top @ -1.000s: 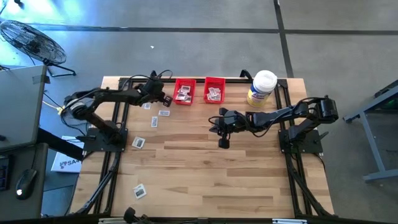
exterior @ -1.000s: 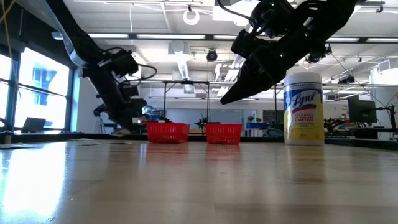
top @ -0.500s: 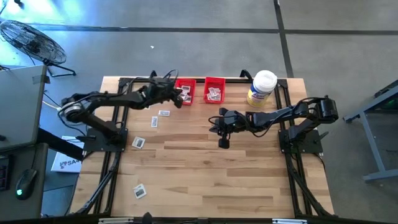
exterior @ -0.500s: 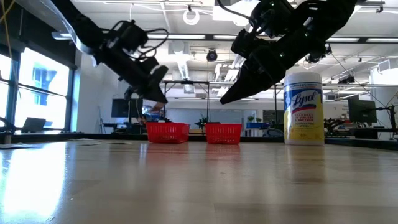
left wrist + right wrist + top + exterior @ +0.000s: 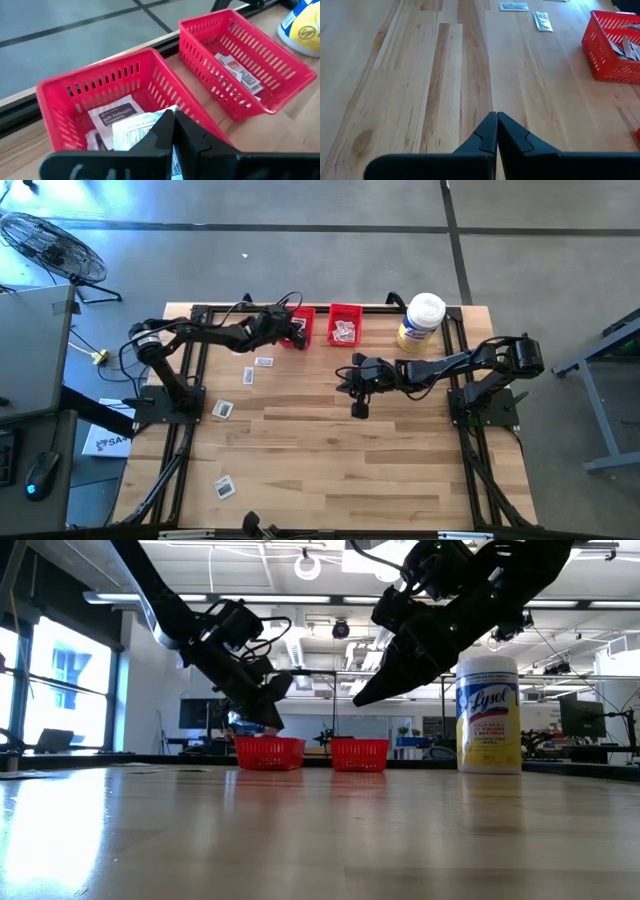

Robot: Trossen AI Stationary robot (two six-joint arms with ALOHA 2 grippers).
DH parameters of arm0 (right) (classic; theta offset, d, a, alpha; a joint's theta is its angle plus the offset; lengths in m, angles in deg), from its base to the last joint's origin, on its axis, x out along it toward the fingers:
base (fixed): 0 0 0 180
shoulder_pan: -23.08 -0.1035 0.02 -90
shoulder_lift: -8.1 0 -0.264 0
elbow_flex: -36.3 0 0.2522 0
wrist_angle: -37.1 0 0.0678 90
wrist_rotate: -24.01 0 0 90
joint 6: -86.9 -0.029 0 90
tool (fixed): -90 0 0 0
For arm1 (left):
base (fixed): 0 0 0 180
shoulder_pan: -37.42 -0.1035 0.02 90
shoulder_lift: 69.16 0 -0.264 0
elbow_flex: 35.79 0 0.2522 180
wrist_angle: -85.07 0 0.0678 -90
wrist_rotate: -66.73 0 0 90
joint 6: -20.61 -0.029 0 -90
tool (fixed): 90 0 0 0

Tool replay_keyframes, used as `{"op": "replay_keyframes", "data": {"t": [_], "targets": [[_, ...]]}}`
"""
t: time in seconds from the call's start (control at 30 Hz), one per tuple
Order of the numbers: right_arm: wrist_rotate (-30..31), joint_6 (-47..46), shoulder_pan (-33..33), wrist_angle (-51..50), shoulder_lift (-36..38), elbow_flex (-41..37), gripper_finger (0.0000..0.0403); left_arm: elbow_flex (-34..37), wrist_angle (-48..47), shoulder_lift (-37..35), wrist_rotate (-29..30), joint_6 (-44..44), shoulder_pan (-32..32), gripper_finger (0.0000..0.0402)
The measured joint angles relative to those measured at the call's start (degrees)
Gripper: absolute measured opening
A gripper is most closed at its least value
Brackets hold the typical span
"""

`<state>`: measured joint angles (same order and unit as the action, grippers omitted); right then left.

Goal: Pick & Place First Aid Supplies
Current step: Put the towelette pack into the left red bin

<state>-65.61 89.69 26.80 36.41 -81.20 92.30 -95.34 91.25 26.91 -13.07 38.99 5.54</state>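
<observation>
A pale wooden desk [image 5: 330, 450] stands on a grey floor, with two red bins at its far edge; the left gripper [image 5: 172, 131] hangs over the left bin [image 5: 75, 87], fingers pressed together on a white packet [image 5: 142, 125] whose lower part they hide; this looks like the drop step, and the next move calls for parting the fingers so the packet falls among those already inside; the right bin [image 5: 260, 60] also holds packets; the right gripper [image 5: 496, 131], pressed shut and empty, waits above the desk's middle; loose packets [image 5: 256, 370] lie near the left edge; the packets' print is too small to read.
</observation>
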Motion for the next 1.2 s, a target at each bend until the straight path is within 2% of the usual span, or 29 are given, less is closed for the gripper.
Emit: {"op": "replay_keyframes", "data": {"t": [0.23,0.4,0.63,0.73,0.9,1.03,1.2], "targets": [[-0.38,-1.28,0.0,-0.03,0.0,0.0,0.0001,-2.52,-6.4,-0.28,-0.53,-0.05,-0.81,0.0073],[-0.71,-1.49,-0.02,-0.02,0.0,0.0,0.0002,-5.34,-18.1,-3.43,-1.59,-1.66,-4.06,0.0116],[-0.72,-1.45,-0.02,-0.38,0.0,0.0,0.0004,-3.8,-37.96,-15.75,10.3,-0.43,-9.25,0.0123],[-0.7,-1.4,-0.02,-0.4,0.0,0.0,0.0003,-0.03,-42.52,-20.39,12.45,3.3,-11.4,0.0123],[-0.65,-1.32,-0.02,-0.12,0.0,0.0,0.0001,8.22,-40.74,-22.73,16.25,10.11,-14.4,0.0123],[-0.62,-1.32,-0.02,0.7,0.0,0.0,0.0002,13.78,-33.5,-22.51,16.33,11.87,-16.56,0.0123],[-0.64,-1.45,-0.02,1.28,0.0,0.0,0.0001,16.23,-30.3,-22.43,18.08,11.78,-17.63,0.0123]]}}
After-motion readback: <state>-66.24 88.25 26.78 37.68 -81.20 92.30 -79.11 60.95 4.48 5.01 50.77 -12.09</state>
